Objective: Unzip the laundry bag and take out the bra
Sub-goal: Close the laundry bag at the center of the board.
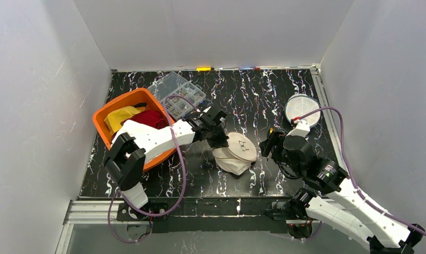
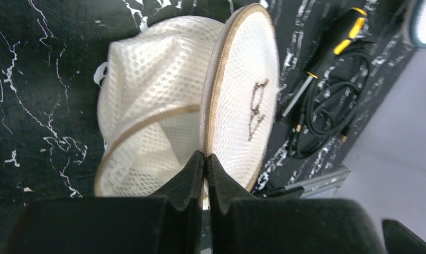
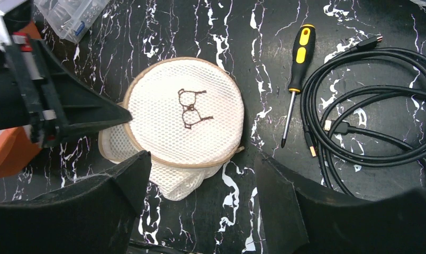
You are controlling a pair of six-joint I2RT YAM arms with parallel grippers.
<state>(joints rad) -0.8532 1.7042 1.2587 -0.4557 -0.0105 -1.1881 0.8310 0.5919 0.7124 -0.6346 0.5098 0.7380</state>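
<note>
The mesh laundry bag sits mid-table, the left gripper pinched shut on its zip rim and the right gripper spread wide off to its right, a screwdriver and cable lying well apart to its right and an orange bin at the left wall holding red cloth and yellow cloth.

Round cream mesh laundry bag: contents indiscernible, zip hidden behind closed tips of left tool; coiled black cable cropped at right edge.
</note>
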